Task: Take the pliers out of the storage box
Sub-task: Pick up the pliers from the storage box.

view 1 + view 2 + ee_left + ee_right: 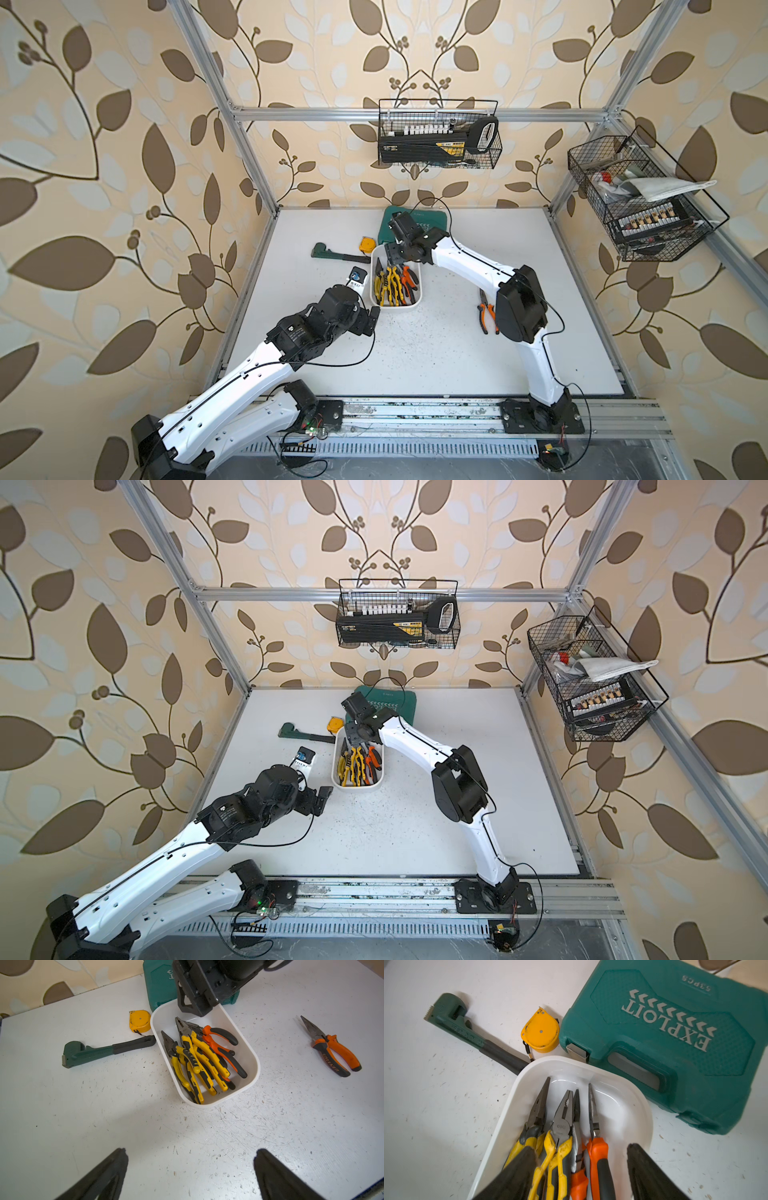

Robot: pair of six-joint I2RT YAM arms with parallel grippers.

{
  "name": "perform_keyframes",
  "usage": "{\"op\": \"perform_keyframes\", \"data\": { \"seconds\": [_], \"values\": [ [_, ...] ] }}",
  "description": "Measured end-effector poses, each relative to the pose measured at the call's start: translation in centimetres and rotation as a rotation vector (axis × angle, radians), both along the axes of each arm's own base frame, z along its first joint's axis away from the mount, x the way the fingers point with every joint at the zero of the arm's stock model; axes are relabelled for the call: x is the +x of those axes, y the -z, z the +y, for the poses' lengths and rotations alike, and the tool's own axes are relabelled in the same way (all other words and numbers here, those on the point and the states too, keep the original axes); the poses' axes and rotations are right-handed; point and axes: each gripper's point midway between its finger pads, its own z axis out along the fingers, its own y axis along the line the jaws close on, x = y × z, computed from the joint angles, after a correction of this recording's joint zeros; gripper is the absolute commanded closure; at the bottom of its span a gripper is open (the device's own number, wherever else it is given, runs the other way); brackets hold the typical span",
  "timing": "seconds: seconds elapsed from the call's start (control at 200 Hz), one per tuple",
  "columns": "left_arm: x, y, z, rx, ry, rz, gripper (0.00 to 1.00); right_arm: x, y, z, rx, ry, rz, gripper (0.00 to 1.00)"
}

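Cream wallpaper with brown leaves, aluminium frame, scuffed white tabletop, two black wire baskets

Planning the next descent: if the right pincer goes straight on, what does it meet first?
Probably the pliers piled in the storage box, around their yellow and orange handles; the right pincer is open over them, depth unclear.

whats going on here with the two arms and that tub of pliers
The right gripper hangs open over the storage box, its jaws straddling the pliers piled inside, none gripped yet. One orange-handled pair already lies out on the table. The left gripper hovers open near the box, holding nothing.
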Motion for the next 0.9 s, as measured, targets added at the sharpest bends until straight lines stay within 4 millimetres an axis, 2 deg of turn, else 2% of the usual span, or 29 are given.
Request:
{"op": "perform_keyframes", "data": {
  "seconds": [0.26, 0.33, 0.52, 0.715, 0.9],
  "values": [
    [0.0, 0.0, 0.2, 0.003, -0.006, -0.004, 0.01, 1.3, 3.9, 1.0, -0.045, 0.032, 0.062, 0.36],
    [-0.1, 0.1, 0.2, 0.006, -0.006, -0.001, 0.01, 1.3, 4.3, 1.5, -0.049, 0.029, 0.071, 0.37],
    [-0.1, 0.4, 0.2, 0.010, -0.005, 0.004, 0.01, 1.1, 5.2, 2.8, -0.036, 0.019, 0.089, 0.46],
    [-0.1, 0.4, 0.3, 0.011, -0.004, 0.006, 0.01, 0.8, 6.0, 3.0, -0.032, 0.018, 0.113, 0.53],
    [-0.1, 0.4, 0.2, 0.010, -0.003, 0.006, 0.01, 0.8, 6.8, 3.1, -0.036, 0.019, 0.124, 0.54]
  ]
}}
